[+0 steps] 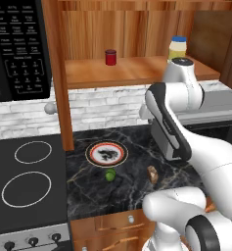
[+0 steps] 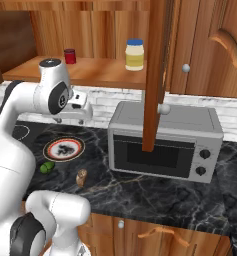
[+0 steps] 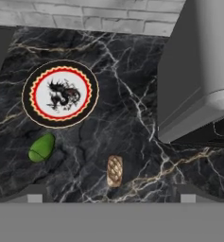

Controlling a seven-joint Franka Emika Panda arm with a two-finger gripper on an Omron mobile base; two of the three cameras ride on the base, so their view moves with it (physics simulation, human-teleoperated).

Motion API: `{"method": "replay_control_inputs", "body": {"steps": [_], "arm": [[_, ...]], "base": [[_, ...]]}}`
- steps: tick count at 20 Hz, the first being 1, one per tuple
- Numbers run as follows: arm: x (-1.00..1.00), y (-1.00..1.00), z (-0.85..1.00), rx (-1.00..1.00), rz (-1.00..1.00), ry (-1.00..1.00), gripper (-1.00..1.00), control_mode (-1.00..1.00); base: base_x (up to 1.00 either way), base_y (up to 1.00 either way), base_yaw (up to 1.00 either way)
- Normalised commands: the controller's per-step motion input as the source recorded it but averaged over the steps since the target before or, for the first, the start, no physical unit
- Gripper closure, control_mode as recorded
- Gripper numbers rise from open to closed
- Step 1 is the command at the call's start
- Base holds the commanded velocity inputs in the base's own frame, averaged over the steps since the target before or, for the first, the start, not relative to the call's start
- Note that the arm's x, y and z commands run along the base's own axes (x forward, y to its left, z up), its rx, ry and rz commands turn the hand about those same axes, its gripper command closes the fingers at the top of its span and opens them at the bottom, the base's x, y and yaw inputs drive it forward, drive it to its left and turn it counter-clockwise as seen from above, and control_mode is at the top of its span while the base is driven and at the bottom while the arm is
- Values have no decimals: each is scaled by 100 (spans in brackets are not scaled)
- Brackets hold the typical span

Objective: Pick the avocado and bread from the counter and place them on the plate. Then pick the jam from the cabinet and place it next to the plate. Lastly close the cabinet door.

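Observation:
The white plate (image 3: 60, 93) with its red rim lies on the black marble counter (image 3: 127, 123). The green avocado (image 3: 41, 147) sits just in front of it, and the brown bread (image 3: 114, 170) lies to the right of the avocado. My gripper (image 3: 111, 196) hangs high over them, open and empty, its fingertips (image 3: 35, 194) wide apart. In the right base view the gripper (image 2: 71, 119) is above the plate (image 2: 64, 149), avocado (image 2: 47, 167) and bread (image 2: 81, 177). The dark red jam (image 1: 110, 57) stands on the cabinet (image 1: 137, 71) shelf. The cabinet door (image 1: 58, 73) is swung open.
A grey toaster oven (image 2: 165, 140) stands on the counter right of the plate. A pale yellow jar with a blue lid (image 2: 134, 55) shares the shelf with the jam. A stove (image 1: 27, 181) lies left of the counter, with a black microwave (image 1: 17, 46) above it.

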Motion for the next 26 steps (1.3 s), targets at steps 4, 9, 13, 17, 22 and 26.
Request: {"method": "replay_control_inputs", "body": {"steps": [4, 9, 13, 17, 22, 26], "arm": [[-21, 0, -25, 0, 0, -6, -100, -100], [-27, 0, -26, 0, 0, -9, -100, -100], [-25, 0, -26, 0, 0, -8, -100, -100], [-26, 0, -32, 0, 0, -4, -100, -100], [-15, 0, -31, 0, 0, 0, -100, -100], [-7, -2, -30, 0, 0, 0, -100, -100]], "base": [[0, 0, 0], [0, 0, 0], [0, 0, 0], [0, 0, 0], [0, 0, 0], [0, 0, 0]]}}
